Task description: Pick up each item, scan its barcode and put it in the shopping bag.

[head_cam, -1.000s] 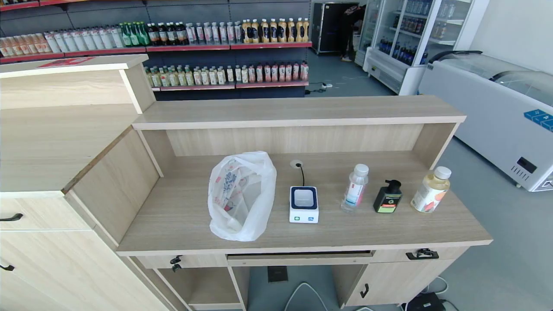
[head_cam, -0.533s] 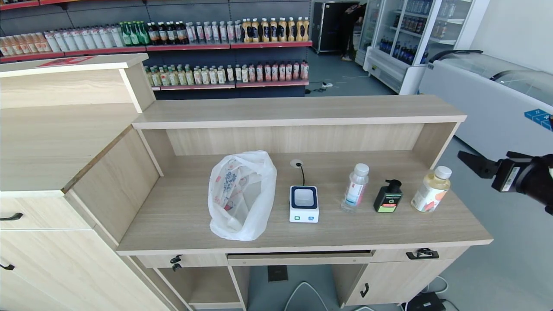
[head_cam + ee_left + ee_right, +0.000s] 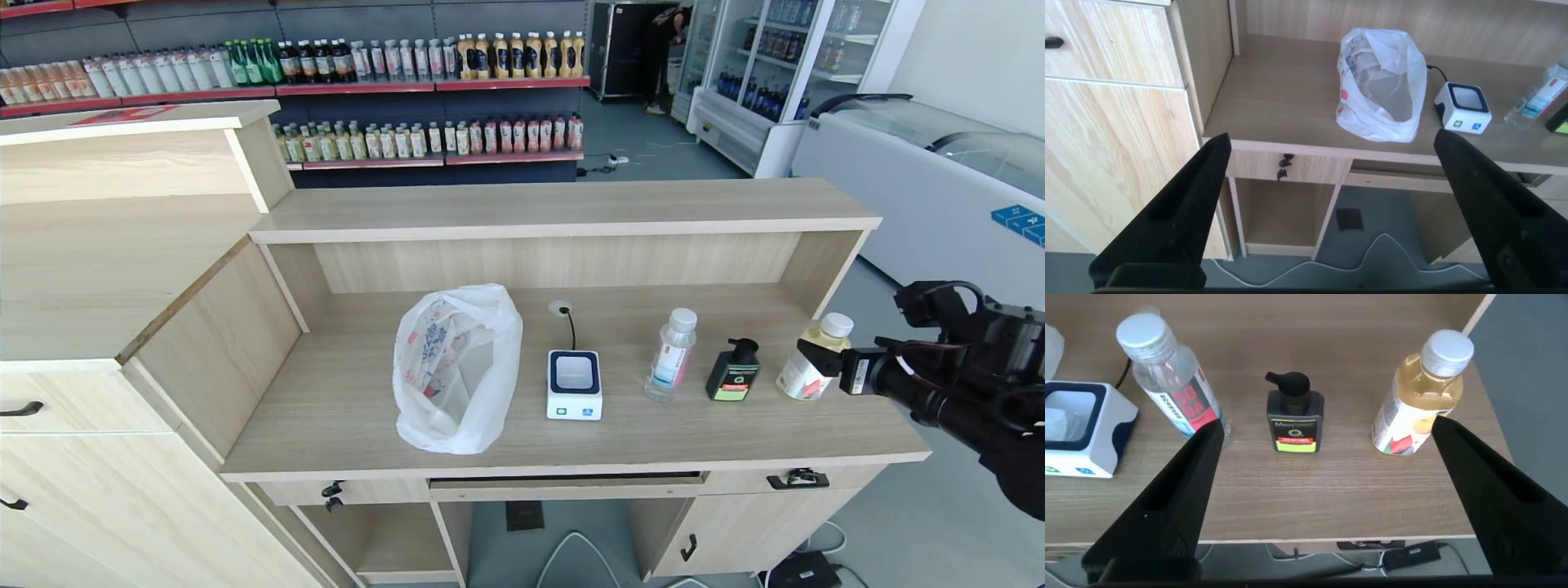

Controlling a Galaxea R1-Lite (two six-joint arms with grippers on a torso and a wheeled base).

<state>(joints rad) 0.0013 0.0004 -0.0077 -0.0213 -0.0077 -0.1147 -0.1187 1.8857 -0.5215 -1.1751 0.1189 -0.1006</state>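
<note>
The tabletop (image 3: 343, 408) is the biggest thing here: pale wood-grain laminate, flat and matte, with a raised back ledge. I judge everything sits in one row along it so I can take each item past the scanner (image 3: 575, 384) in turn.

The shopping bag (image 3: 457, 367) lies just beside the scanner on my left. It is thin, crinkled white plastic, slumped but with its mouth gaping toward me, which should let things drop in. There is something printed inside it that I can't make out.

My right hand (image 3: 1324, 433) hovers out past the far end of the row from the scanner, its fingers spread wide and holding nothing. My left hand (image 3: 1333, 140) hangs back from the tabletop's front edge on the bag side of the scanner, also wide apart and empty.

The three items stand upright on the scanner's right:
- The juice bottle (image 3: 793, 377) is farthest from it — stout, yellowish, white-capped and closest to my right hand, but I take the black pump bottle as my first pick.
- The water bottle (image 3: 672, 355) is nearest the scanner: slim, clear and ribbed, likely slippery.
- The black pump bottle (image 3: 733, 371) stands between them, squat and flat-sided.

The scanner itself is a small white box with a dark, glossy window facing up and a cord running to a grommet behind it.
</note>
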